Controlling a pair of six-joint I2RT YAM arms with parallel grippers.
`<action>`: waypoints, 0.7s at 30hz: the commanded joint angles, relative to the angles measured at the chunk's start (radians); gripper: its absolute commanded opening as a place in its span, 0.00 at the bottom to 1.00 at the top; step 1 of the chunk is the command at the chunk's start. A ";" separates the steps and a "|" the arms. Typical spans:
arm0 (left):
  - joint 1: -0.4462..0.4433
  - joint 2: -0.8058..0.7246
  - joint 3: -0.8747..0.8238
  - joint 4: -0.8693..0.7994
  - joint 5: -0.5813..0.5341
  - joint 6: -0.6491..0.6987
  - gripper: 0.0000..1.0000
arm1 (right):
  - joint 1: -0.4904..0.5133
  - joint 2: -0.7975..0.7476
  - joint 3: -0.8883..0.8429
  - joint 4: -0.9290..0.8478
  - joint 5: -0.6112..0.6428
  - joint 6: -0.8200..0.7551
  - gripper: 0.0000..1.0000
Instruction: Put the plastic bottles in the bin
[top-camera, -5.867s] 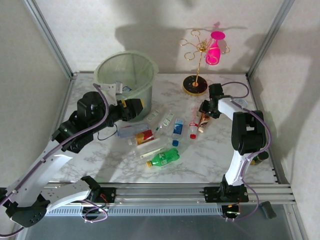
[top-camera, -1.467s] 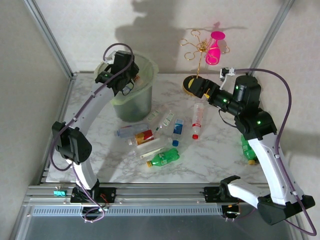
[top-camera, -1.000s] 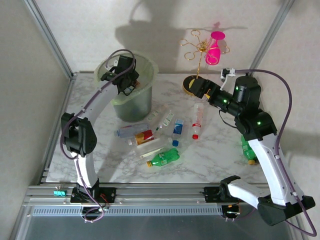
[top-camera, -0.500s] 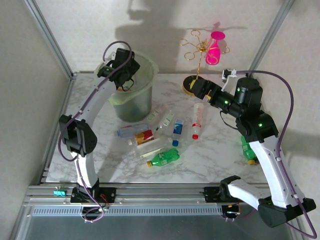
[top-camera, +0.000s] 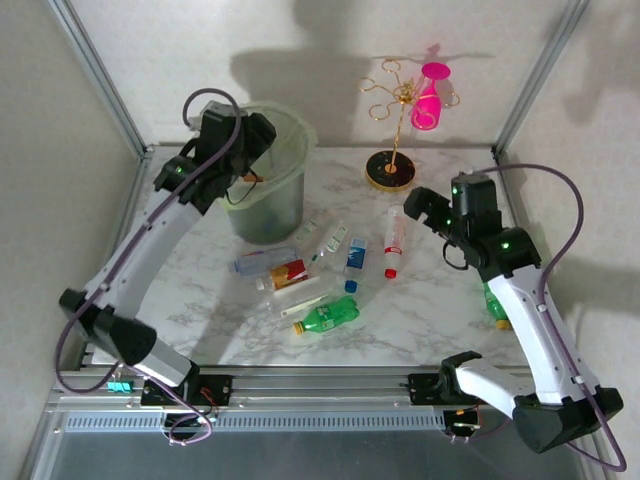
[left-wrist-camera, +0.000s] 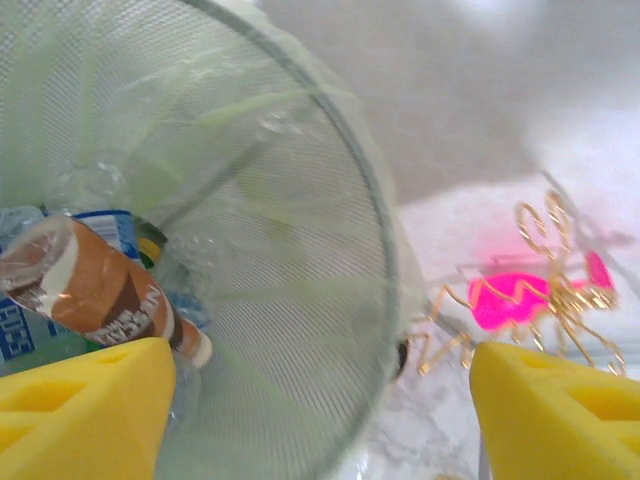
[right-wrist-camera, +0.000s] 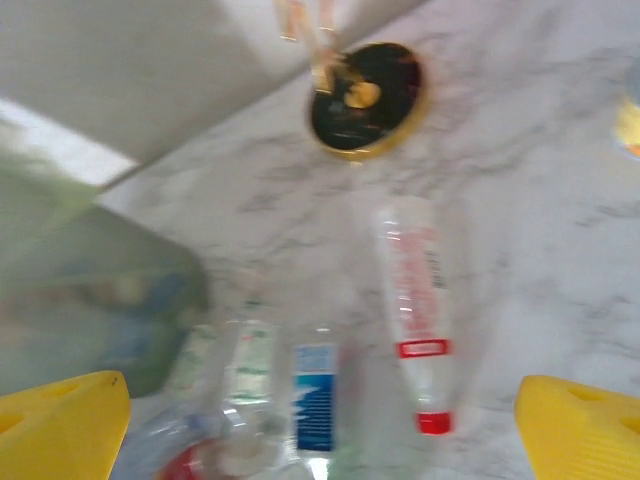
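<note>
left gripper (left-wrist-camera: 320, 385): jaws apart, holding nothing, above bin (top-camera: 292, 180) at far left | right gripper (right-wrist-camera: 322, 390): jaws wide, holding nothing, over red-labelled bottle (right-wrist-camera: 412, 290) | plastic bottles (top-camera: 310, 265): cluster lying mid-table; brown-labelled bottle (left-wrist-camera: 100, 292) and others inside bin

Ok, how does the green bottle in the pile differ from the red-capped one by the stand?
The green bottle is green with a yellowish cap; the red-capped bottle is clear with red print. The green bottle lies crosswise at the near edge of the pile; the red-capped bottle lies lengthwise, cap toward the front, apart from it. Both lie sideways on the table, outside the bin.
</note>
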 joint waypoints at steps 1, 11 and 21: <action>-0.059 -0.070 -0.036 0.031 -0.029 0.098 0.74 | -0.033 -0.026 -0.099 -0.009 0.130 -0.013 0.99; -0.126 -0.107 -0.081 0.062 0.114 0.156 0.72 | -0.231 0.062 -0.280 0.101 0.219 -0.001 0.99; -0.129 -0.144 -0.144 0.070 0.161 0.143 0.72 | -0.372 0.350 -0.205 0.124 0.231 -0.169 0.99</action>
